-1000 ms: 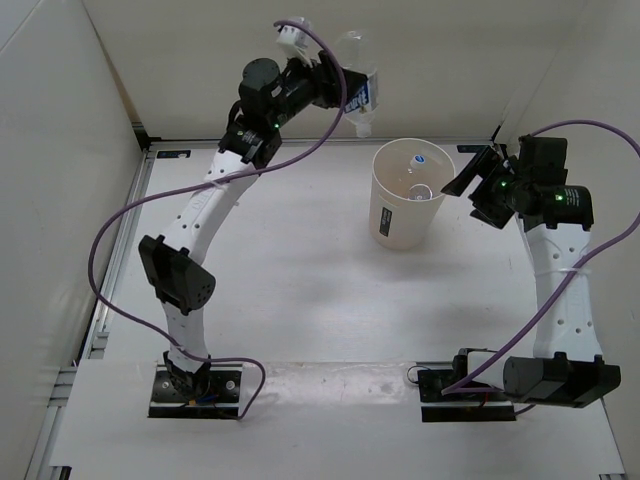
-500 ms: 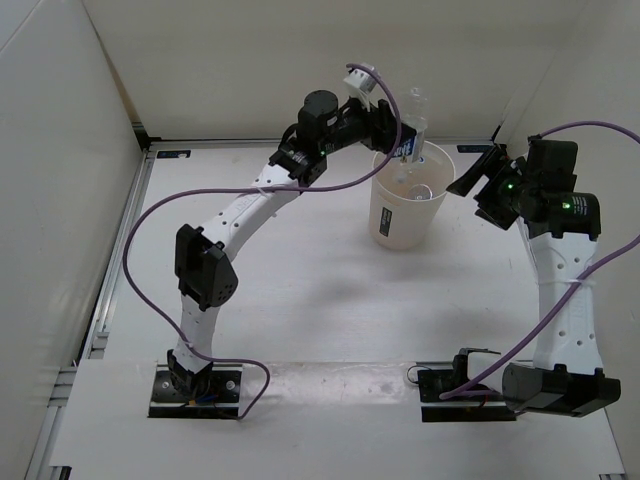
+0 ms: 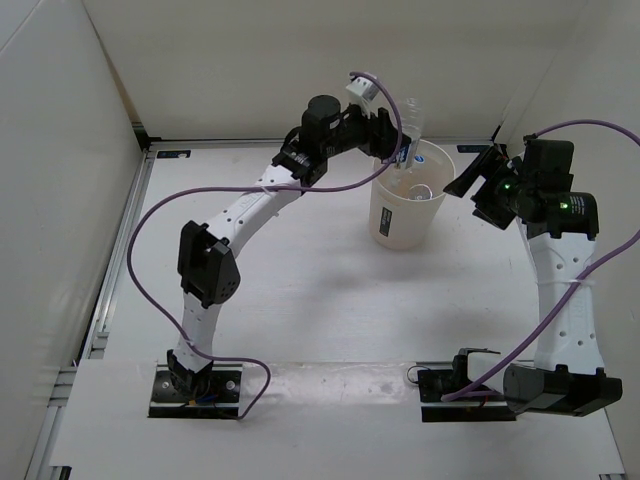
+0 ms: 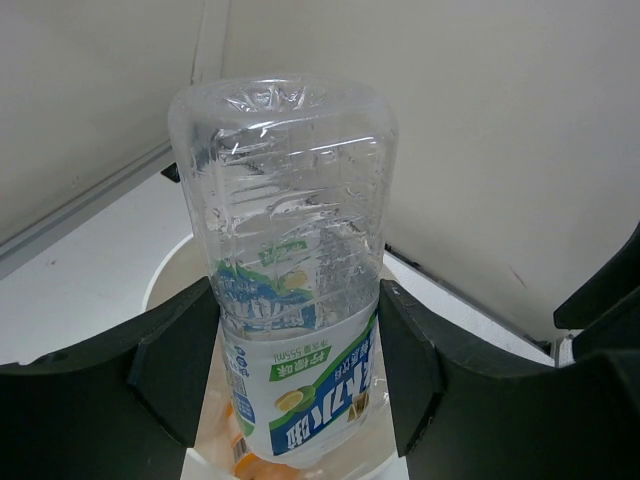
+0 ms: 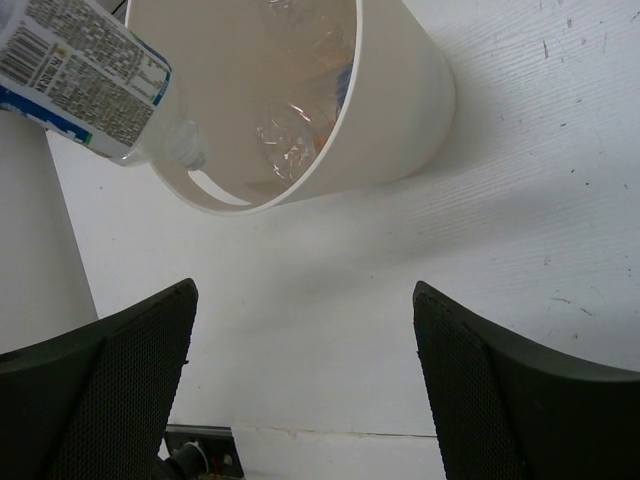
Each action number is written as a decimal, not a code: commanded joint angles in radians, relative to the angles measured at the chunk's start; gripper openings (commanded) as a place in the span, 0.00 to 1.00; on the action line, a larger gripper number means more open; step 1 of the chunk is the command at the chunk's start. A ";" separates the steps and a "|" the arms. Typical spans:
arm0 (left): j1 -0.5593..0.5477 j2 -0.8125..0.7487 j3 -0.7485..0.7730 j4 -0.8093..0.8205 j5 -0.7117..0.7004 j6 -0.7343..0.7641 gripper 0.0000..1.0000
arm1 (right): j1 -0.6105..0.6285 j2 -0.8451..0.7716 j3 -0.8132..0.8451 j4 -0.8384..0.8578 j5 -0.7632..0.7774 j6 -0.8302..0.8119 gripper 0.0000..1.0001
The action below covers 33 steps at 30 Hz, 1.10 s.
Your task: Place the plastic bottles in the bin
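Clear labelled bottle (image 4: 285,200), which we are clamping neck-down in the left gripper (image 4: 295,350), bin (image 3: 400,225) directly beneath it; release now. Right gripper (image 5: 300,375) gaping, empty.

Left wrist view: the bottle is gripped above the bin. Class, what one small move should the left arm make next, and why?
Probably open the left gripper and let the blue-labelled bottle drop. It hangs neck down with the neck over the mouth of the bin, and the right gripper stands open beside the bin, clear of the fall.
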 commanded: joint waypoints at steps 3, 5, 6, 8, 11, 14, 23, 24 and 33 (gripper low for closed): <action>-0.002 -0.002 -0.001 -0.017 0.017 0.015 0.63 | 0.005 -0.018 0.038 0.014 0.018 -0.020 0.90; 0.001 -0.008 -0.009 -0.016 0.013 0.029 0.92 | 0.008 -0.020 0.043 0.011 0.023 -0.022 0.90; 0.000 -0.011 -0.015 -0.021 0.007 0.032 1.00 | 0.008 -0.021 0.046 0.012 0.021 -0.022 0.90; 0.010 -0.027 -0.015 -0.027 0.006 0.038 1.00 | 0.010 -0.021 0.041 0.014 0.027 -0.023 0.90; 0.029 -0.056 -0.041 -0.036 -0.005 0.066 1.00 | 0.010 -0.018 0.040 0.014 0.018 -0.023 0.90; 0.043 -0.119 -0.131 -0.033 -0.029 0.086 1.00 | 0.007 -0.020 0.031 0.021 0.015 -0.017 0.90; 0.266 -0.487 -0.345 -0.206 -0.286 0.169 1.00 | 0.013 -0.028 0.046 -0.058 0.156 0.023 0.90; 0.317 -0.560 -0.374 -0.303 -0.316 0.180 1.00 | 0.008 -0.034 0.041 -0.063 0.168 0.046 0.90; 0.636 -0.993 -1.031 -0.254 -0.514 0.045 1.00 | 0.007 -0.023 0.021 -0.094 0.233 0.124 0.90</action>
